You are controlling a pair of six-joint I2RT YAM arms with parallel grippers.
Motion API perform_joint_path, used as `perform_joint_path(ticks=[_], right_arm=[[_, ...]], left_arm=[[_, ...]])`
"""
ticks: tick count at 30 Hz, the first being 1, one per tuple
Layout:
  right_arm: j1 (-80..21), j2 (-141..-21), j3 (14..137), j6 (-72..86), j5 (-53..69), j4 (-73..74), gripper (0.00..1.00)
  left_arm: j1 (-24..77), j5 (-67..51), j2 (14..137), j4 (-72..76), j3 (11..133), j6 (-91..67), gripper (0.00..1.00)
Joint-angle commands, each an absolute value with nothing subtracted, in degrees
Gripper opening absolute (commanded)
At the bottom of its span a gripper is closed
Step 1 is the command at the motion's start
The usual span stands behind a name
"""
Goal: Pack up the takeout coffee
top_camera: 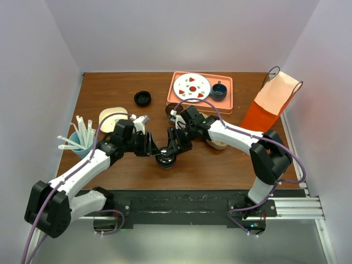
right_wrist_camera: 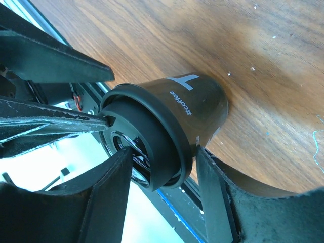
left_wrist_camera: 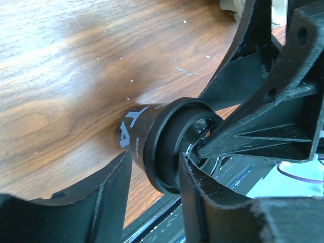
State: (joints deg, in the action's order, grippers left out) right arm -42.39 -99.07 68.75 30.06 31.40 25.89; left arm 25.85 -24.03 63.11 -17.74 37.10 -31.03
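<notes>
Both grippers at cup (top_camera: 166,160) on table (top_camera: 110,93) nr front edge: right gripper (right_wrist_camera: 162,167) half-open astride lid (right_wrist_camera: 152,131), left gripper (left_wrist_camera: 154,167) half-closed astride lid, contact unclear; prob. pickup step, next needs one firm hold, lift to bag (top_camera: 272,104).

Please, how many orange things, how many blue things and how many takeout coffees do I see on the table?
Orange: 2, tray and paper bag
Blue: 2, mug and cup of straws
Takeout coffee: 1
Total: 5
</notes>
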Motion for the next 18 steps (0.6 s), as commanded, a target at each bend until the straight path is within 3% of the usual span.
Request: perform_joint_path(ticks=[1,6,18], right_arm=[[-44.12,-100.11,70.58,31.46,30.32,24.0,0.53],[-44.03,-100.11,68.73,30.85,27.43,24.7,0.46],[-44.03,-101.42,68.64,29.53,26.02,26.1,0.45]], left_arm=[[25.66,-24.7,63.11,-16.27,33.49,-31.73,0.44],[25.66,-24.18,62.93,-17.04,34.01,-32.26,0.44],[19.34,-23.02,62.84,-27.15,42.28,-27.33,0.47]])
